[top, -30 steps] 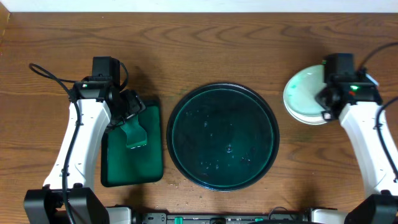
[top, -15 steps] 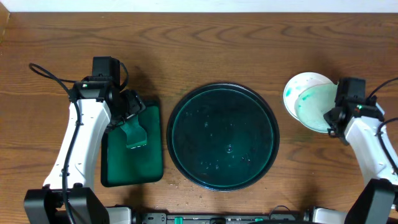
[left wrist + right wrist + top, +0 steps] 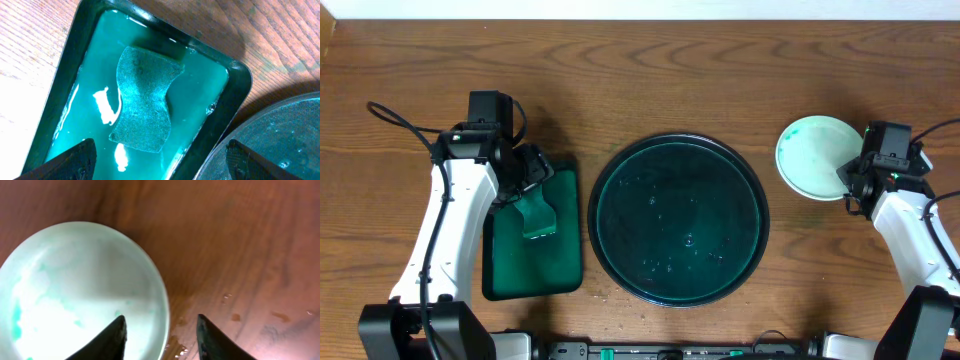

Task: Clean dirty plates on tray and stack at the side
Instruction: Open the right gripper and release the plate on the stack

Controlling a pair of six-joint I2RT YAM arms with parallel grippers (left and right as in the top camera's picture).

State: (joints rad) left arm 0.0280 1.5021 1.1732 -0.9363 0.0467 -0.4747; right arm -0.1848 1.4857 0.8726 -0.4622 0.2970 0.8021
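Observation:
The white plates (image 3: 817,157) lie on the table to the right of the round dark tray (image 3: 678,219); the top one shows faint teal smears. My right gripper (image 3: 853,183) is open at their right edge. In the right wrist view one finger hangs over the plate (image 3: 80,290) and the other over bare wood, the rim lying between them with nothing gripped. The tray holds only water droplets. My left gripper (image 3: 525,175) is open above a green sponge (image 3: 145,100) lying in teal liquid.
The sponge sits in a small rectangular green tray (image 3: 505,270) left of the round tray, whose rim (image 3: 260,122) shows in the left wrist view. Water drops spot the wood (image 3: 232,315) beside the plates. Both arm bases stand at the near table corners.
The right gripper carried a tilted plate, set it flat on the plates at the right, and opened its jaws. The left arm has not moved.

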